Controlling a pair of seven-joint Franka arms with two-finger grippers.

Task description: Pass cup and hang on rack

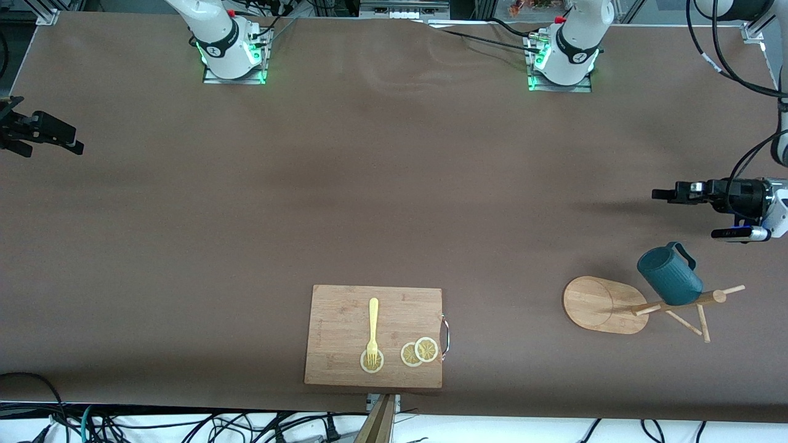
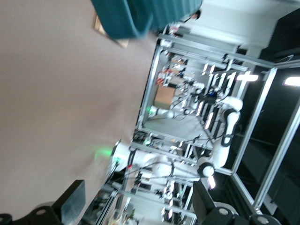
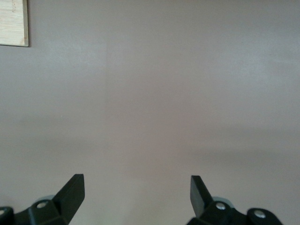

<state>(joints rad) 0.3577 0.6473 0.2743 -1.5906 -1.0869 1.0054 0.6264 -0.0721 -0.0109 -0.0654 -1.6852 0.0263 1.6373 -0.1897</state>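
The dark teal cup sits with its handle free on a peg near the top of the wooden rack, which stands at the left arm's end of the table. No gripper touches the cup. My left gripper is open and empty over bare table, apart from the cup. In the left wrist view the gripper has its fingers wide apart, and the cup shows at the edge with a bit of the rack. My right gripper waits over the right arm's end of the table, open and empty.
A bamboo cutting board lies near the front camera's edge of the table, with a yellow fork and lemon slices on it. Its corner shows in the right wrist view.
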